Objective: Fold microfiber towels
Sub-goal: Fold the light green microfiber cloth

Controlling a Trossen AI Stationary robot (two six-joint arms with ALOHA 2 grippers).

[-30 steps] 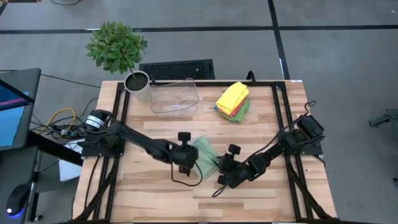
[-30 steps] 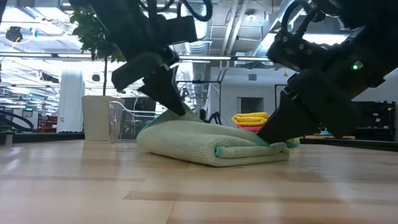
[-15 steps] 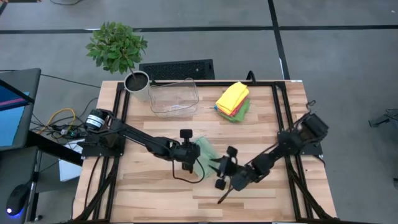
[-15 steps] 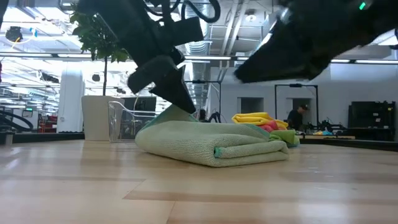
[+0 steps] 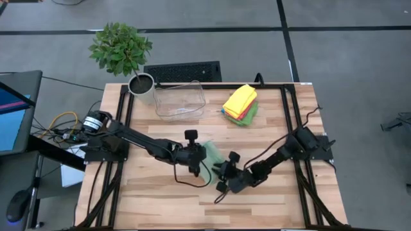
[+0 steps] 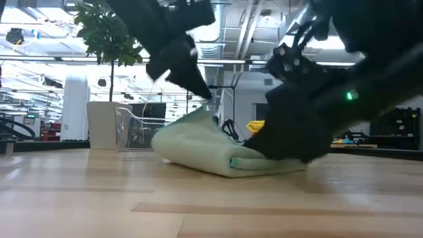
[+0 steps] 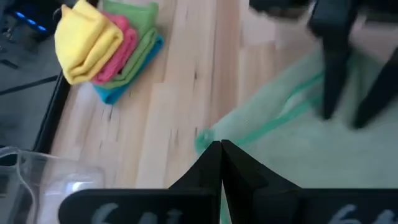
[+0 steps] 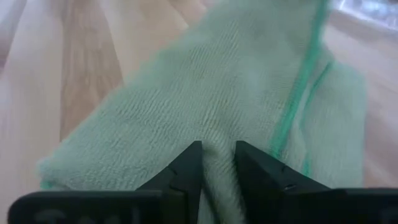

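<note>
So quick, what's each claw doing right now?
Left gripper: shut, pinching the sage towel's edge.
Right gripper: closing on a fold of the same towel.

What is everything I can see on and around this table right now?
Sage towel: one, pale green, table middle, between both arms.
Folded towels: one stack, yellow on top, pink, green and blue below, table's far side.
Plastic bin: one, clear, far side, beside the stack.
Potted plant: one, green leaves, white pot, far left corner.
Table: one, light wood.
Left pincer: black, shut, at the sage towel's edge.
Right pincer: black, part open, around a ridge of the sage towel.
</note>
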